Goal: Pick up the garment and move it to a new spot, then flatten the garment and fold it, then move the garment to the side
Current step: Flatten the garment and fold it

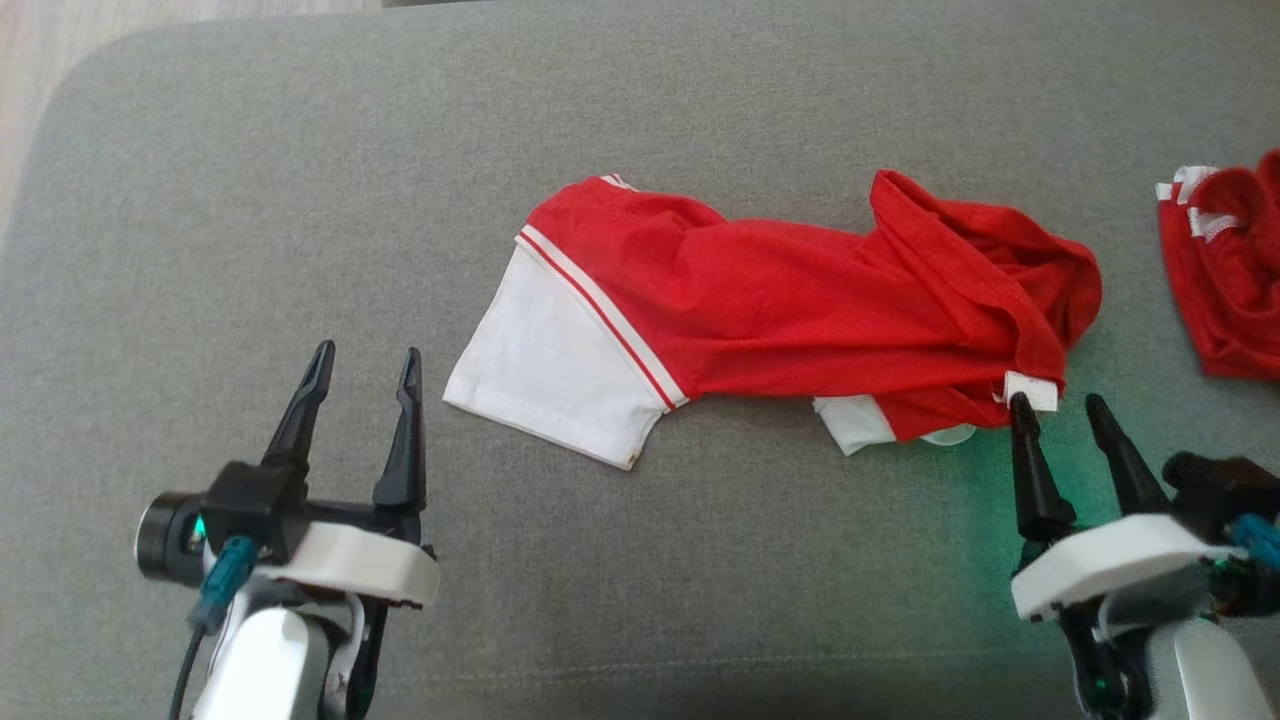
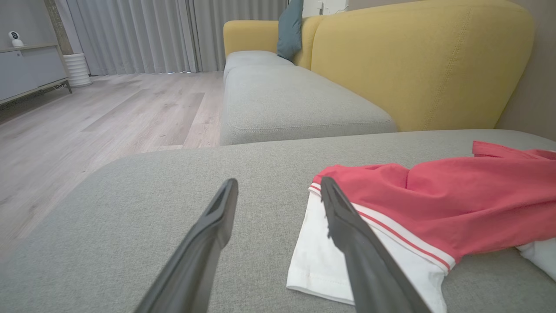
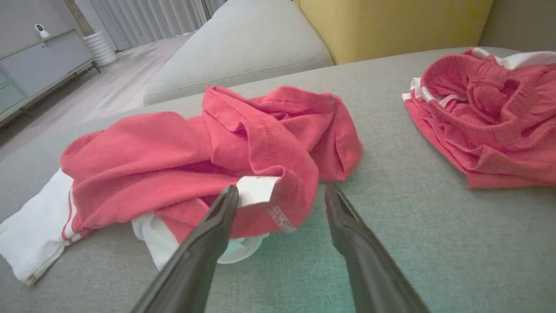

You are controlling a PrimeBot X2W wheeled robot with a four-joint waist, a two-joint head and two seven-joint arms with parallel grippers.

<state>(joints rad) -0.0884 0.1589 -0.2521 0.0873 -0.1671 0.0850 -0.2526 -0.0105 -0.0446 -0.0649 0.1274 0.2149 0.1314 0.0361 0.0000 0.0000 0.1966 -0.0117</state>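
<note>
A red garment with white sleeves and white piping lies crumpled across the middle of the grey cushion. One white sleeve spreads flat at its left end; the right end is bunched, with a white label near the edge. My left gripper stands open just left of that white sleeve, nothing between its fingers. In the left wrist view the garment lies to the right of the left gripper. My right gripper is open at the bunched end, its left fingertip by the label. The right wrist view shows the garment ahead of the right gripper.
A second red and white garment lies bunched at the cushion's right edge, also the second garment in the right wrist view. A yellow sofa back rises behind. Wooden floor lies beyond the cushion's left edge.
</note>
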